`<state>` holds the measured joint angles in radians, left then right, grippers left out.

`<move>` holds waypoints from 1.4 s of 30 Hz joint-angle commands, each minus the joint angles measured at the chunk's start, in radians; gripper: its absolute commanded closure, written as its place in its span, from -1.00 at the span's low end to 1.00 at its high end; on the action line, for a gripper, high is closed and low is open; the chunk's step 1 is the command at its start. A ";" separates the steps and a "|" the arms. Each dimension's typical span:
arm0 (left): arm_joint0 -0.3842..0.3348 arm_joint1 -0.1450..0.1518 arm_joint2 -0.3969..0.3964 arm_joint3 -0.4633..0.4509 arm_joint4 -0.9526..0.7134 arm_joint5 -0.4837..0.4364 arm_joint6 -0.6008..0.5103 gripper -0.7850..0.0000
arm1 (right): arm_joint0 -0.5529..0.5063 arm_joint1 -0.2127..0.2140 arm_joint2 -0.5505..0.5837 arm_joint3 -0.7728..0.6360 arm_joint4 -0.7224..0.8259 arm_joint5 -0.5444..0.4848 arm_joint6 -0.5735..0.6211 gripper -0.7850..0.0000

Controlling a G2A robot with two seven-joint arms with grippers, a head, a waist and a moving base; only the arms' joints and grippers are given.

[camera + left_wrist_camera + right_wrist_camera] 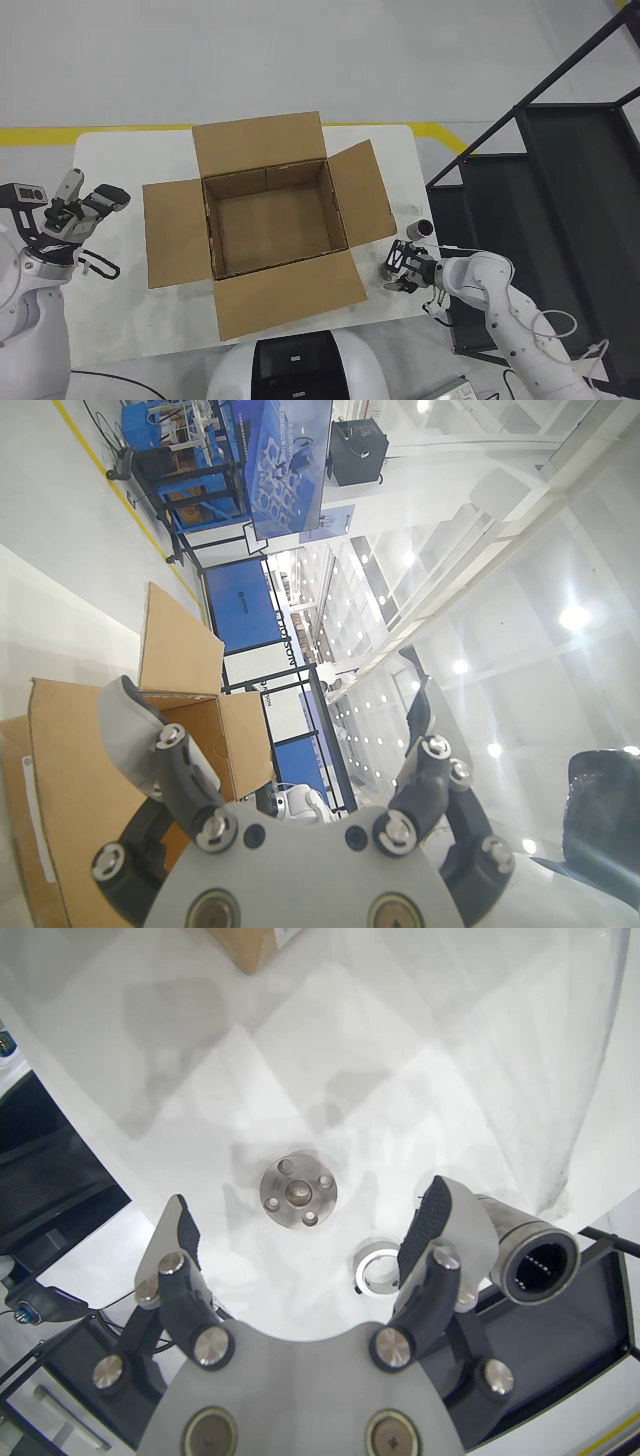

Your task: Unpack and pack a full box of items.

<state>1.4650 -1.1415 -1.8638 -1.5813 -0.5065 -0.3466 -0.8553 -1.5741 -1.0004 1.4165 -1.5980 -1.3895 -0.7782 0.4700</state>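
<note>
Box (244,947) corner, probably, cropped

The top view looks steeply down from above the arms, far enough to take in most of the table (120,160) and the box (260,145). The left wrist view sits behind the left gripper (270,700), tilted up toward the ceiling (500,550), and shares the box. The right wrist view, behind the right gripper (306,1200), faces down close over the table and shares 1 box corner.
</note>
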 commanded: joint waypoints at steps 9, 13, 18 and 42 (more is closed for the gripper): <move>0.000 0.000 0.000 0.000 0.000 0.000 0.000 -1.00 | 0.081 -0.005 -0.060 0.148 -0.005 -0.029 -0.053 -0.83; 0.000 0.000 0.000 0.000 0.000 0.000 0.000 -1.00 | 0.103 -0.008 -0.086 0.185 -0.016 -0.016 -0.060 -0.77; 0.000 0.000 0.000 0.000 0.000 0.000 0.000 -1.00 | 0.122 -0.011 -0.113 0.208 -0.036 0.001 -0.065 -0.62; 0.000 0.000 0.000 0.000 0.000 0.000 0.000 -1.00 | 0.010 0.016 -0.029 0.025 -0.070 0.055 -0.098 1.00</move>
<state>1.4650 -1.1415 -1.8638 -1.5813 -0.5065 -0.3466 -0.8553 -1.5449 -0.9880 1.3690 -1.5454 -1.4663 -0.7193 0.3730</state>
